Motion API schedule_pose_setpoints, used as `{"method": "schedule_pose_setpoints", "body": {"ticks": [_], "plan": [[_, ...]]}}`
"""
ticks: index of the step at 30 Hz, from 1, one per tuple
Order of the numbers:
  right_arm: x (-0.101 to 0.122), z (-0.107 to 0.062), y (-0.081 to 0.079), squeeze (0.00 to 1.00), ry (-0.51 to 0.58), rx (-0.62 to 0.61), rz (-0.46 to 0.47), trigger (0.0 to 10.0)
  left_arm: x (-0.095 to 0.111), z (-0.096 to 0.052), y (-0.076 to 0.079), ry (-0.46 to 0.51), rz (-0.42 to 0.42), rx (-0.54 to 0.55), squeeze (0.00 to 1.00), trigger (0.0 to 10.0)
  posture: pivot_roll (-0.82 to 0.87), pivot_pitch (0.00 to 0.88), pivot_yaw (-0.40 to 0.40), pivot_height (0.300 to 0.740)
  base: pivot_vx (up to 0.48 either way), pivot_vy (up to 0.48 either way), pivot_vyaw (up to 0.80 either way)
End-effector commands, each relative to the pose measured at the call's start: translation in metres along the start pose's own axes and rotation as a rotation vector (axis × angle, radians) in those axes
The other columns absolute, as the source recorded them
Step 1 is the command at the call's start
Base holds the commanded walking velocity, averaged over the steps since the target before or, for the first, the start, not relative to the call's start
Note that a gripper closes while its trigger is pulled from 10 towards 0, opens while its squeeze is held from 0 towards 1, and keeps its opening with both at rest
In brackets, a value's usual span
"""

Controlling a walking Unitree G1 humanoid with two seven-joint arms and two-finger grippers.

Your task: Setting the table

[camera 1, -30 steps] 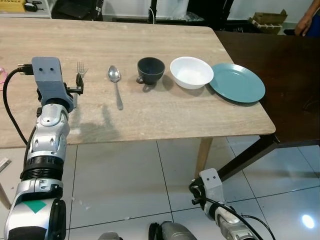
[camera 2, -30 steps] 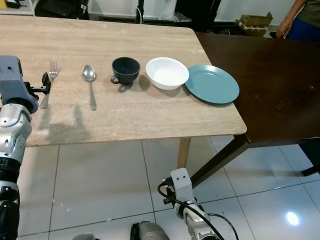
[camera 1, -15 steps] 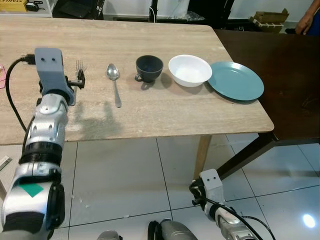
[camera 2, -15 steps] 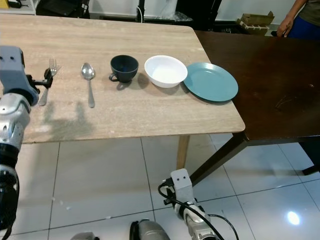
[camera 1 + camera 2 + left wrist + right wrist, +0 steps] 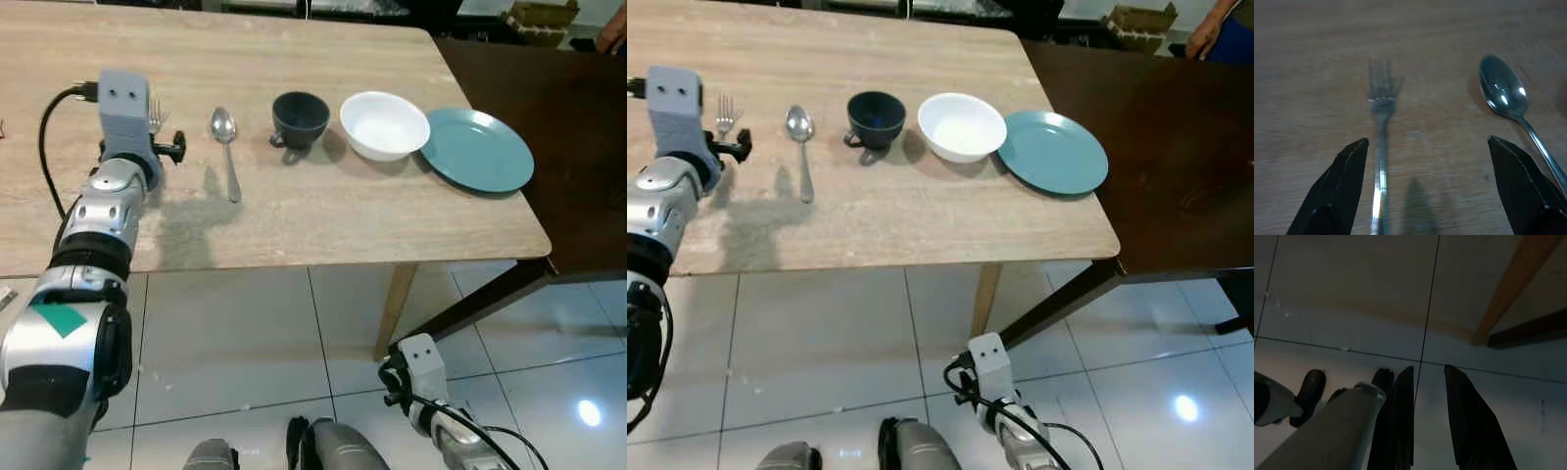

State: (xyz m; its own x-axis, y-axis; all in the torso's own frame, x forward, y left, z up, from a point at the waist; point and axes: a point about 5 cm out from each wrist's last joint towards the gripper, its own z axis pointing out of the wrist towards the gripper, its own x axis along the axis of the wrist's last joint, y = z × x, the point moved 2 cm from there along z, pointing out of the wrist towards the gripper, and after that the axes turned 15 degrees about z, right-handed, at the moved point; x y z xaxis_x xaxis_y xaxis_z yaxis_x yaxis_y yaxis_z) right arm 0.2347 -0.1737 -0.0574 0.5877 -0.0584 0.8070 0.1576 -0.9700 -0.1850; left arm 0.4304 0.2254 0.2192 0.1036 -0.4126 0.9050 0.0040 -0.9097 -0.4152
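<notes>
Left claw (image 5: 1427, 188) spread over steel fork (image 5: 1380, 105), glossy spoon (image 5: 1503, 93) beside

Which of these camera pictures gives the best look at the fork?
The left wrist view: the fork lies close up between the open left gripper fingers, tines and handle plain. In the eye views it is small, partly hidden behind that arm's wrist. The right wrist view faces the floor.

Left pincer (image 5: 1425, 196) spread wide; right arm hangs idle.
</notes>
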Motion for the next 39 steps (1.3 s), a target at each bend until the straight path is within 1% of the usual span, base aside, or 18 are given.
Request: {"method": "schedule_pose_setpoints", "body": {"ticks": [1, 3, 5, 6, 8, 10, 11, 14, 15, 16, 17, 18, 19, 23, 26, 28, 35, 39], "plan": [[-0.008, -0.007, 0.008, 0.00, -0.018, -0.020, 0.010, 10.0, 0.002, 0.001, -0.001, -0.023, 0.006, -0.020, 1.00, 10.0, 0.01, 0.211, -0.079, 0.740, 0.000, 0.000, 0.00], [-0.010, -0.010, 0.009, 0.00, -0.017, -0.022, 0.010, 10.0, 0.004, 0.002, -0.001, -0.028, 0.001, -0.027, 1.00, 10.0, 0.00, 0.222, -0.075, 0.740, 0.000, 0.000, 0.00], [-0.014, -0.014, 0.010, 0.00, -0.017, -0.024, 0.011, 10.0, 0.007, 0.003, -0.001, -0.039, 0.026, -0.038, 1.00, 10.0, -0.01, 0.231, -0.072, 0.740, 0.000, 0.000, 0.00], [-0.017, -0.016, 0.010, 0.00, -0.020, -0.026, 0.012, 10.0, 0.007, 0.003, -0.002, -0.051, 0.062, -0.039, 1.00, 10.0, -0.01, 0.239, -0.070, 0.740, 0.000, 0.000, 0.00], [-0.017, -0.017, 0.010, 0.00, -0.021, -0.026, 0.012, 10.0, 0.007, 0.003, -0.002, -0.053, 0.069, -0.039, 1.00, 10.0, -0.01, 0.239, -0.070, 0.740, 0.000, 0.000, 0.00], [-0.022, -0.021, 0.010, 0.00, -0.025, -0.025, 0.010, 10.0, 0.007, 0.004, -0.007, -0.063, 0.076, -0.008, 1.00, 10.0, -0.02, 0.247, -0.065, 0.740, 0.000, 0.000, 0.00], [-0.022, -0.021, 0.010, 0.00, -0.025, -0.025, 0.010, 10.0, 0.007, 0.004, -0.007, -0.063, 0.076, -0.008, 1.00, 10.0, -0.02, 0.247, -0.065, 0.740, 0.000, 0.000, 0.00], [-0.024, -0.024, 0.012, 0.00, -0.030, -0.032, 0.011, 10.0, 0.007, 0.003, -0.019, -0.072, 0.053, 0.049, 1.00, 10.0, -0.03, 0.252, -0.063, 0.740, 0.000, 0.000, 0.00], [-0.024, -0.026, 0.013, 0.00, -0.031, -0.034, 0.011, 10.0, 0.007, 0.002, -0.024, -0.077, 0.042, 0.070, 0.71, 10.0, -0.03, 0.253, -0.062, 0.740, 0.000, 0.000, 0.00], [-0.024, -0.026, 0.013, 0.00, -0.031, -0.034, 0.011, 10.0, 0.007, 0.002, -0.024, -0.077, 0.042, 0.070, 0.71, 10.0, -0.03, 0.253, -0.062, 0.740, 0.000, 0.000, 0.00], [-0.024, -0.026, 0.013, 0.00, -0.031, -0.034, 0.011, 10.0, 0.006, 0.002, -0.027, -0.080, 0.037, 0.079, 0.44, 10.0, -0.03, 0.253, -0.063, 0.740, 0.000, 0.000, 0.00], [-0.023, -0.026, 0.013, 0.00, -0.030, -0.035, 0.011, 10.0, 0.006, 0.001, -0.031, -0.081, 0.027, 0.091, 0.02, 10.0, -0.04, 0.252, -0.064, 0.740, 0.000, 0.000, 0.00], [-0.022, -0.027, 0.013, 0.00, -0.029, -0.035, 0.010, 10.0, 0.006, 0.001, -0.034, -0.081, 0.015, 0.101, 0.00, 10.0, -0.04, 0.251, -0.065, 0.740, 0.000, 0.000, 0.00], [-0.020, -0.027, 0.015, 0.00, -0.029, -0.037, 0.004, 10.0, 0.003, -0.002, -0.043, -0.086, -0.021, 0.133, 0.00, 10.0, -0.05, 0.242, -0.075, 0.740, 0.000, 0.000, 0.00], [-0.018, -0.027, 0.017, 0.00, -0.031, -0.035, -0.010, 10.0, -0.001, -0.003, -0.046, -0.097, -0.045, 0.138, 0.00, 10.0, -0.07, 0.231, -0.088, 0.740, 0.000, 0.000, 0.00], [-0.016, -0.028, 0.018, 0.00, -0.031, -0.034, -0.015, 10.0, -0.003, -0.003, -0.047, -0.099, -0.051, 0.135, 0.00, 10.0, -0.07, 0.231, -0.088, 0.740, 0.000, 0.000, 0.00], [-0.004, -0.032, 0.033, 0.00, -0.027, -0.042, -0.054, 10.0, -0.013, -0.004, -0.042, -0.128, -0.028, 0.105, 0.00, 10.0, -0.11, 0.202, -0.124, 0.740, 0.000, 0.000, 0.00], [0.000, -0.033, 0.039, 0.00, -0.029, -0.049, -0.065, 10.0, -0.018, -0.004, -0.036, -0.146, 0.016, 0.058, 0.00, 10.0, -0.12, 0.196, -0.129, 0.740, 0.000, 0.000, 0.00]]}}
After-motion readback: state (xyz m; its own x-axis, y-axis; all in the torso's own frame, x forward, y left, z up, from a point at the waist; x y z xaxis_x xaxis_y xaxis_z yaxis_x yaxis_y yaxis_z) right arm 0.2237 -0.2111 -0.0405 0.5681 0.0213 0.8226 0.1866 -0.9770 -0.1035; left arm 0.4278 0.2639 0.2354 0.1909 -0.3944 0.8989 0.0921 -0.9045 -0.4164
